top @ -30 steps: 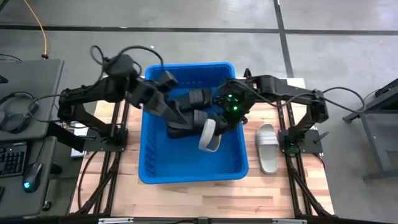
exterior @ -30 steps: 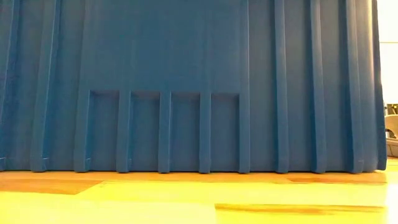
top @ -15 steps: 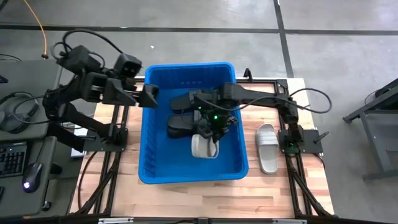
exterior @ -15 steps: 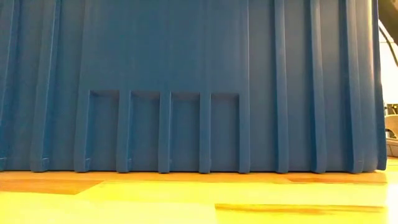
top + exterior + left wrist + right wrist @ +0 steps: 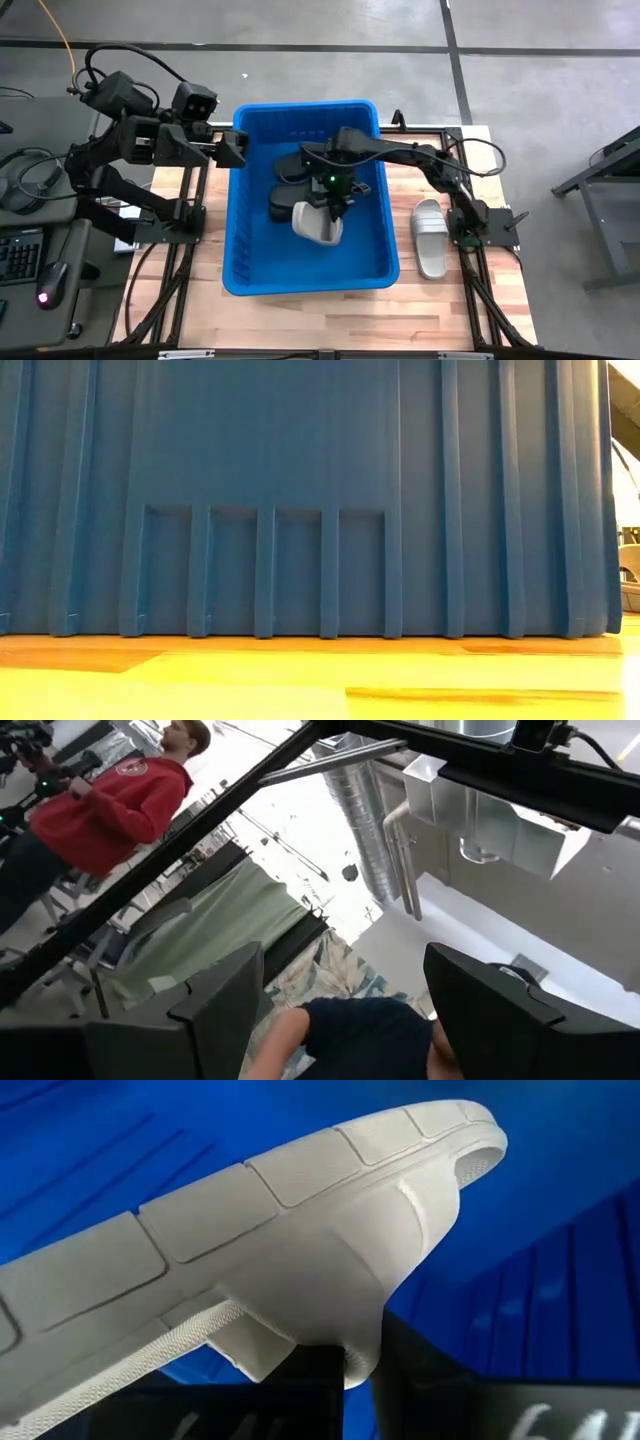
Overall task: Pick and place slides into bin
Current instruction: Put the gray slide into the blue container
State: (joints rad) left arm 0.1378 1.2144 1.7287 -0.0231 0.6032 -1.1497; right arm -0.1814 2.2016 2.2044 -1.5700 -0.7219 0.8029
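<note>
A light grey slide (image 5: 317, 224) sits at the centre of the blue bin (image 5: 250, 272), low over its floor, clamped by the right gripper (image 5: 334, 208), which reaches in from three o'clock. The right wrist view confirms the hold: the two dark fingers (image 5: 310, 1385) are pinched tight on the strap of that slide (image 5: 300, 1270), its grooved sole uppermost against blue bin wall (image 5: 560, 1280); the high view alone does not show this contact. Just beside it toward nine and twelve o'clock lie black slides (image 5: 283, 205), partly hidden under the right arm, count not determinable. A second light grey slide (image 5: 430, 236) rests on the wooden table (image 5: 440, 300), outside the bin at three o'clock, close to its rim. The left gripper (image 5: 232, 149) is held at the bin's ten o'clock corner, above the rim, fingers spread and carrying nothing; its wrist view looks upward past both fingers (image 5: 215, 1005) at ceiling ducting (image 5: 365, 830) and a person in a red top (image 5: 115, 805). The low view shows only the bin's ribbed outer wall (image 5: 300, 490) standing on the tabletop (image 5: 300, 680).
</note>
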